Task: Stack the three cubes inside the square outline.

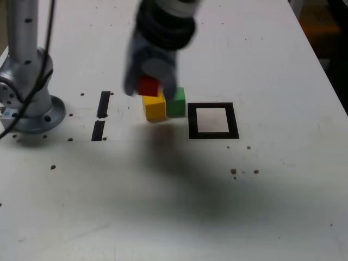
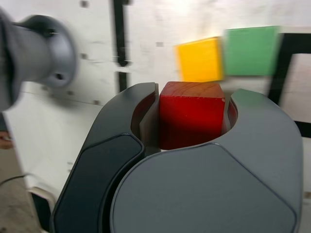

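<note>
Three cubes in view, and you've got one of them: the red cube (image 1: 148,86) is clamped between your fingers (image 1: 149,87), raised off the white surface (image 1: 272,206). Wrist view confirms it: red cube (image 2: 191,114) sits squeezed between the dark finger (image 2: 126,126) and the grey finger (image 2: 257,126), both pressing its sides.

Yellow cube (image 1: 154,107) and green cube (image 1: 176,102) rest on the surface, touching side by side, green toward the exterior view's right. Your red cube hangs just above and slightly to the exterior view's left of the yellow one; whether it touches the yellow top you can't tell, the arm is blurred. Same pair shows in the wrist view, yellow cube (image 2: 200,59) next to green cube (image 2: 251,51), both motion-smeared.

Square outline (image 1: 213,120) lies flat just to the exterior view's right of the green cube, close but apart, white centre bare. All three cubes are outside it. Its black edge (image 2: 286,63) shows in the wrist view past the green cube.

Two short black strips (image 1: 101,115) lie end to end toward the surface's left edge in the exterior view, near the arm base (image 1: 30,106). Small dark specks (image 1: 235,172) dot the surface toward the near edge. Your arm throws a wide soft shadow (image 1: 179,174) across the near middle.
</note>
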